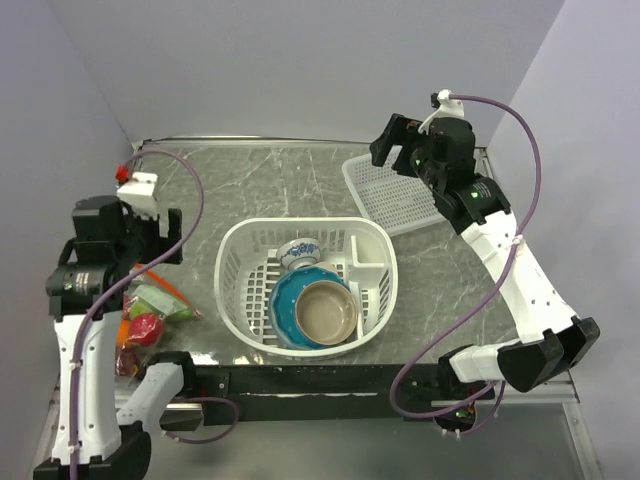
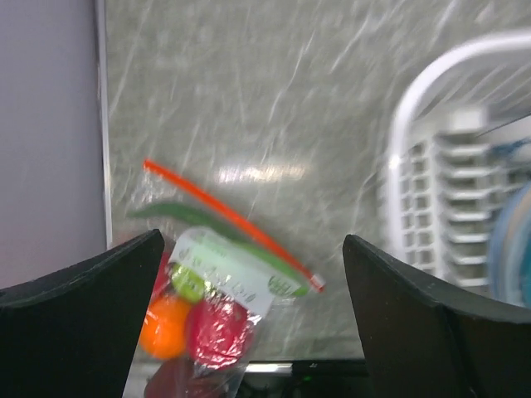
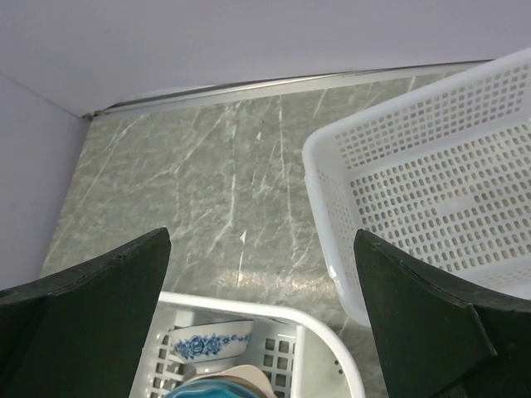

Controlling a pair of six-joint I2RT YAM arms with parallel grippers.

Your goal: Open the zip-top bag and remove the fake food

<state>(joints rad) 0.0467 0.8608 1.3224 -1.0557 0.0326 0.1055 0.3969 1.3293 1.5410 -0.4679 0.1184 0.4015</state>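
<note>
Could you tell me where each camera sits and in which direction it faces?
Top external: above and behind the robot, looking down on the table; shows both arms, left claw and right claw.
Left wrist: looks down at the zip-top bag of fake food, between its open fingers.
Right wrist: faces the back wall over the mesh tray; own open fingers show.
Shared: all show the white basket.

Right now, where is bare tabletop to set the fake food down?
Free: far strip of table between the white basket and back wall, left of the mesh tray; a narrower gap between zip-top bag and basket. Crowded: near-left corner.
</note>
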